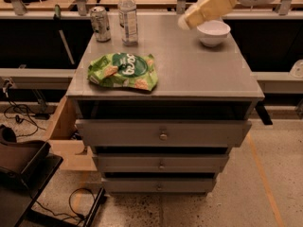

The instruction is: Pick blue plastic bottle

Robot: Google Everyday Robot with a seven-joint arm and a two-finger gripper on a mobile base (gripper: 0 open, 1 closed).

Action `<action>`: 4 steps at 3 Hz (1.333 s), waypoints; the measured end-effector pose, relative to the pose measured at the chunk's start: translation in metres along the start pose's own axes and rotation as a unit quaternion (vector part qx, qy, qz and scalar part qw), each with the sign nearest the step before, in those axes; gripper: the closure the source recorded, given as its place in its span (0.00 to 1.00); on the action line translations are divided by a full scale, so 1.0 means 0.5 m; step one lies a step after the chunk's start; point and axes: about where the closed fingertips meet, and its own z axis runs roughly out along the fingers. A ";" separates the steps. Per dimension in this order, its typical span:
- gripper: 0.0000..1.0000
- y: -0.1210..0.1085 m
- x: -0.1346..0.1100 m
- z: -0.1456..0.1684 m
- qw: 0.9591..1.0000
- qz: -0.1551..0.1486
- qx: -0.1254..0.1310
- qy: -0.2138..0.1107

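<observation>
The blue plastic bottle [128, 16] stands upright at the back left of the grey cabinet top [189, 70]. It is clear, with a white cap and a pale label band. My gripper [186, 21], cream-coloured, reaches in from the upper right and hangs above the back of the cabinet top, just left of the white bowl. It is well to the right of the bottle and apart from it. It holds nothing that I can see.
A silver-green drink can [100, 23] stands just left of the bottle. A green chip bag [123, 71] lies at the front left. A white bowl [213, 32] sits at the back right. The cabinet has three drawers [163, 135] below.
</observation>
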 end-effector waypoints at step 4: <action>0.00 -0.067 -0.081 0.190 0.986 0.048 0.033 -0.159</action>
